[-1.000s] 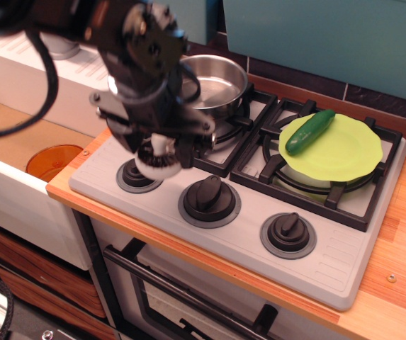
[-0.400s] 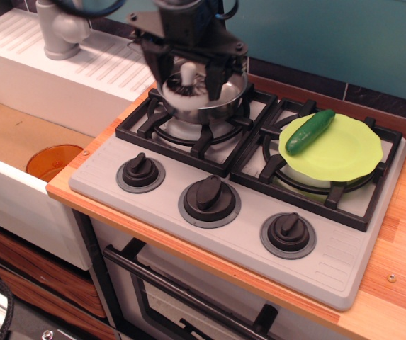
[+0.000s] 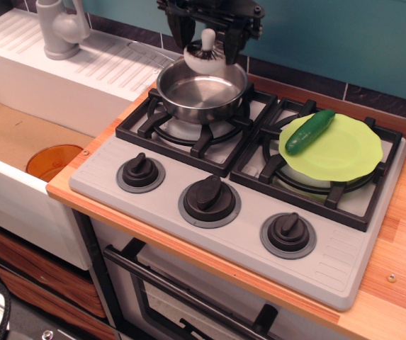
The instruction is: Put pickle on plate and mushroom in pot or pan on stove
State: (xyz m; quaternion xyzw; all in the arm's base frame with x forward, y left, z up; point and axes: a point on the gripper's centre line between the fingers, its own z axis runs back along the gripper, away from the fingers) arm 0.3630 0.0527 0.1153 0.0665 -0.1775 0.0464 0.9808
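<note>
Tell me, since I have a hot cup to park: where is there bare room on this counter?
Bare wood lies right of the grey toy hob. The white ribbed drainboard is free too. Both grates are crowded: shiny steel pot left, lime-green plate with dark green pickle right. The gripper holds the white mushroom above the pot.
</note>
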